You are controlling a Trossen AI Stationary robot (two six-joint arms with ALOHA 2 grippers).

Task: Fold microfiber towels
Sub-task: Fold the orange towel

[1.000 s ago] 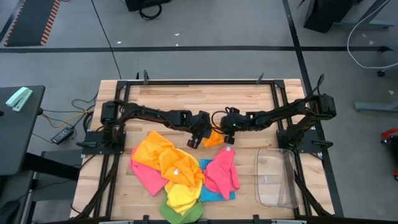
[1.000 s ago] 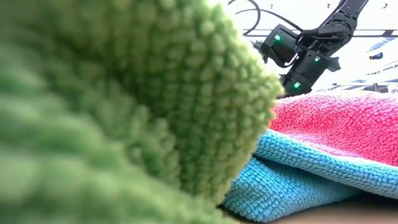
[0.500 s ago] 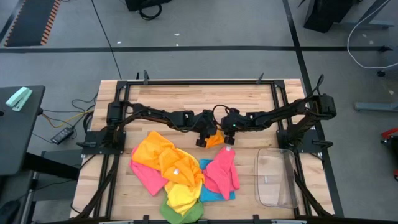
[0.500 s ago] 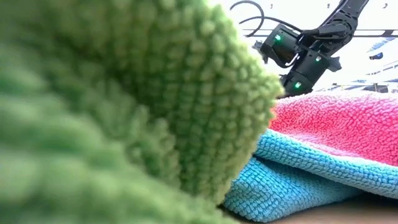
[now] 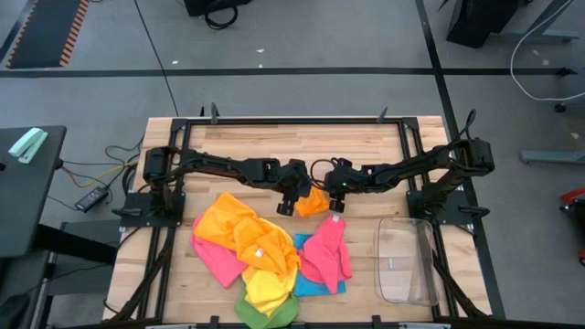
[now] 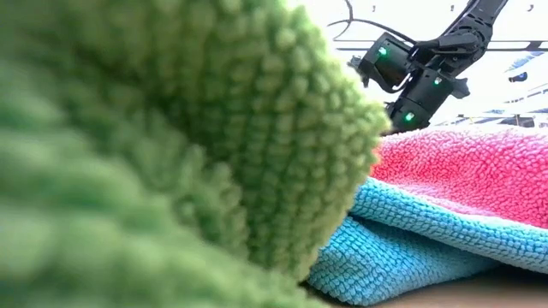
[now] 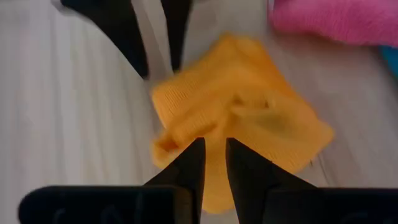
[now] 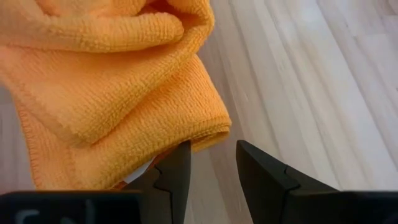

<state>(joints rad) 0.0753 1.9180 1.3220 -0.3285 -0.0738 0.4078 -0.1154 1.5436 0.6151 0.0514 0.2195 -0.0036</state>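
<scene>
Both pincers meet over the small orange towel (image 5: 313, 202) mid-bench, left pincer (image 7: 212, 163) narrowly parted, right pincer (image 8: 212, 163) half open, neither gripping, one fold underway, the heaped towels (image 5: 265, 260) just beside it still unfolded.

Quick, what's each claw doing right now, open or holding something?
Left gripper: open narrowly over the small orange towel, gripping nothing.
Right gripper: open beside it, holding nothing.
</scene>
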